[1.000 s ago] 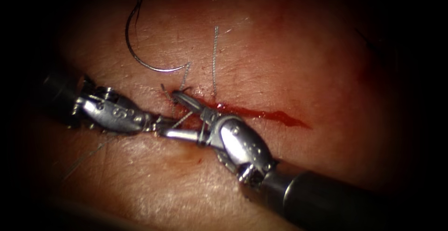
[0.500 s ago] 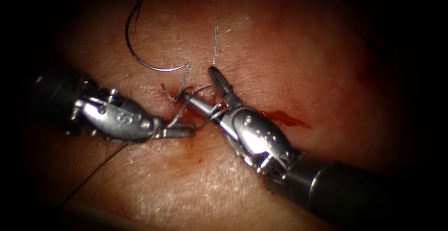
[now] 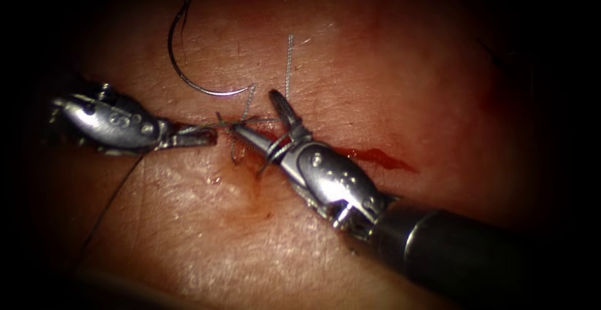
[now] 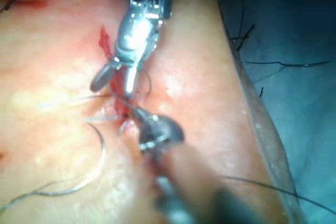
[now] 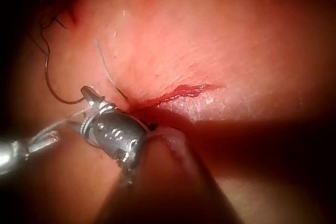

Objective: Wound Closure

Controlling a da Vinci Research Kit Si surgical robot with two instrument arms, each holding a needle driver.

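Observation:
The curved needle (image 3: 188,79) lies free on the tissue (image 3: 350,78), above and left of the cut (image 3: 375,156), held by neither tool and not in the tissue. My left tool (image 3: 206,138) sits left of the cut, shut on the thread (image 3: 222,124), which runs taut to the stitch. My right tool (image 3: 255,113) comes in from the lower right with its jaws open and thread loops (image 3: 278,147) wrapped around them. A short free thread end (image 3: 288,66) stands just beside its upper jaw. In the left wrist view, the right tool (image 4: 115,83) is spread open over the stitch.
Red fluid (image 3: 382,158) marks the cut right of the stitch. A dark strand of thread (image 3: 106,206) trails down and left from the left tool. Thread from the needle curls at the upper left (image 3: 186,0).
The left tool has drawn back to the left, pulling its thread taut. The right tool, with the loops around it, shifted slightly left; its jaws opened a second ago and stay open by the short end.

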